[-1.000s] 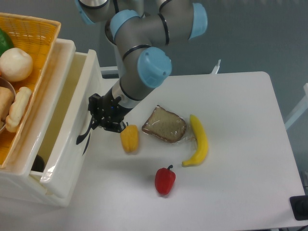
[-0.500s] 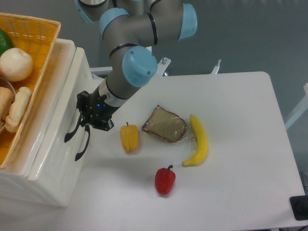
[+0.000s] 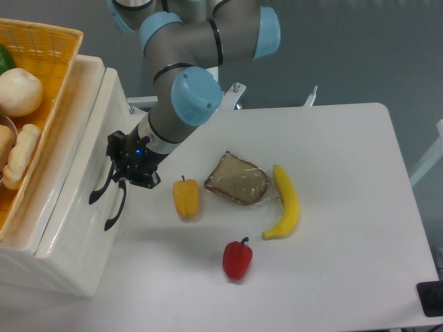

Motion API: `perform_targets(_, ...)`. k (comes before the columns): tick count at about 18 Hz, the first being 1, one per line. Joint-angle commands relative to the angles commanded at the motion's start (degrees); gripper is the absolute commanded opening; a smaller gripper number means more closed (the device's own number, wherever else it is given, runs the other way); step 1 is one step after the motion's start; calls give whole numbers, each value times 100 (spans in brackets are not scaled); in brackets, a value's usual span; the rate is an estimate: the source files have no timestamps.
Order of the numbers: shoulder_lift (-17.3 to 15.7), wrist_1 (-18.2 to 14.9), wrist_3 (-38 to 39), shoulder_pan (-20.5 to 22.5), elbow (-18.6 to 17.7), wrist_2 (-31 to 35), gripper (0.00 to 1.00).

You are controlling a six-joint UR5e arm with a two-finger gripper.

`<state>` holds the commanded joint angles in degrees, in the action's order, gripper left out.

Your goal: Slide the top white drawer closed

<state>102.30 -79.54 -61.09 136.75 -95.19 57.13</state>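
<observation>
The top white drawer (image 3: 97, 131) is a glossy cream-white box with a curved black handle (image 3: 101, 188) on its front panel. Its front sits nearly flush with the cabinet, with no gap showing. My gripper (image 3: 119, 166) is black and presses against the drawer's front panel just above the handle. Its fingers look shut and hold nothing.
A yellow wicker basket (image 3: 59, 83) with food stands on top of the cabinet. The lower drawer's black handle (image 3: 115, 211) is just below. On the white table (image 3: 346, 207) lie a yellow pepper (image 3: 185, 198), a bagged bread slice (image 3: 236, 179), a banana (image 3: 286, 202) and a red pepper (image 3: 237, 259).
The drawer was open a second ago, showing its inside. My gripper has pushed its front panel to the left, and the drawer now sits in the cabinet.
</observation>
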Motion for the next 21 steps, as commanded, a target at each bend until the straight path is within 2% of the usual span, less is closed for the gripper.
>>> perform_targets(3,35,17,0,413,193,218,100)
perform_targets(6,140,70,-61,774,535,1218,100)
perform_targets(8,263,271,-70,1011,738,1817,100)
perform_targets(10,447,474,-175,1230,870,2003,100)
perform_targets(12,614,536,-630,1407,1010,2161,100)
perform_targets(15,904,475,-1746,1592,1440,2688,100)
perform_targets(21,1353,492,-2364,1820,1837,3507,100)
